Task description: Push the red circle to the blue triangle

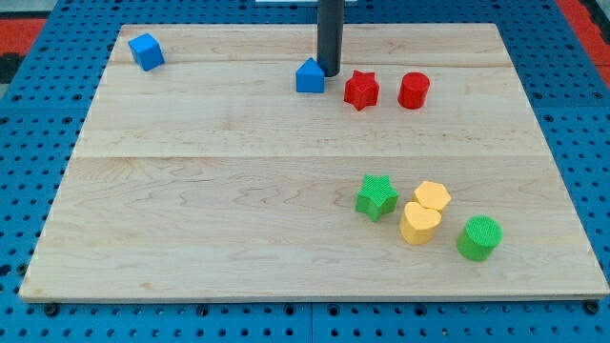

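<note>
The red circle (414, 90) stands near the view's top, right of centre. A red star (361, 90) lies just to its left. The blue triangle-like block (310, 76) sits left of the star. My tip (329, 73) is down on the board right beside the blue triangle's right side, between it and the red star, well left of the red circle.
A blue cube (146, 51) sits at the top left of the wooden board (191, 210). At the lower right are a green star (377, 197), a yellow hexagon (432, 197), a yellow heart (418, 224) and a green circle (478, 238).
</note>
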You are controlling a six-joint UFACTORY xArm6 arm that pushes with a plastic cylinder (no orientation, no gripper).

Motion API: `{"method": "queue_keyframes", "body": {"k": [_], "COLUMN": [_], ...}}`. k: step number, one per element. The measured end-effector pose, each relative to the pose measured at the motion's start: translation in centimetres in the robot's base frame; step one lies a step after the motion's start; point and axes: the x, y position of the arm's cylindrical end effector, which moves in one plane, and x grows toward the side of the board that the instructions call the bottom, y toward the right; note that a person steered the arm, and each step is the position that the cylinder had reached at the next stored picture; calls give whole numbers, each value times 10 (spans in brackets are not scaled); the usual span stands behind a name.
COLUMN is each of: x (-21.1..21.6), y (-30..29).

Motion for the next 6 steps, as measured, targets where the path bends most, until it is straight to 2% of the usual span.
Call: {"method": "queue_keyframes", "body": {"k": [1,2,3,4,5,6], "x": [-11,-46,-55,-49,-36,30], "y": [10,62,104,172,212,191]}}
